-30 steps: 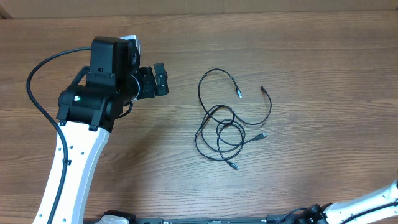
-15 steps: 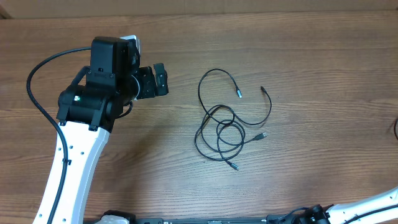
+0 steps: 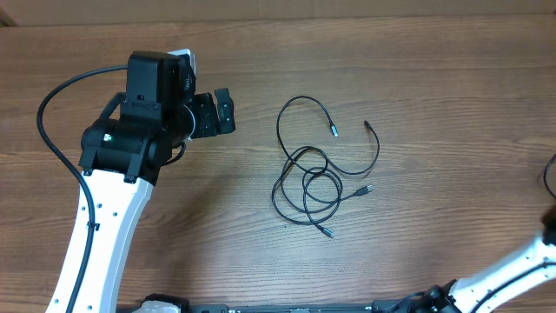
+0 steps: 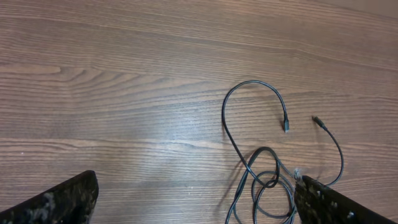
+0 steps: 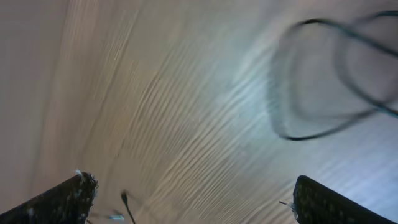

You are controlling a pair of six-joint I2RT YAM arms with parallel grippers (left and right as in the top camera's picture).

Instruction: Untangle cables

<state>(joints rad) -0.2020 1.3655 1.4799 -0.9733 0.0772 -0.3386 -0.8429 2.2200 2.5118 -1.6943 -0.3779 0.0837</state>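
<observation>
The cables (image 3: 317, 169) are thin black cords lying looped over one another mid-table, with small plug ends (image 3: 333, 130) spread around them. My left gripper (image 3: 214, 113) hovers to their left, open and empty. The left wrist view shows the cables (image 4: 261, 168) lying ahead and running close to the right finger (image 4: 336, 205), while the open gripper (image 4: 196, 208) holds nothing. My right gripper (image 5: 199, 205) is open over bare wood. The right wrist view is blurred, with a dark cable loop (image 5: 323, 127) at its upper right and a plug end (image 5: 124, 199) near the left finger.
The wooden table (image 3: 434, 69) runs to a pale back edge. My left arm (image 3: 130, 139) and its thick black wire (image 3: 48, 113) fill the left side. The right arm's white link (image 3: 512, 276) crosses the bottom right corner, with a dark part (image 3: 550, 230) at the right edge.
The right arm's white link has swung upward at the bottom right, and a dark part has come into view at the right edge. The left arm and the cables have not moved.
</observation>
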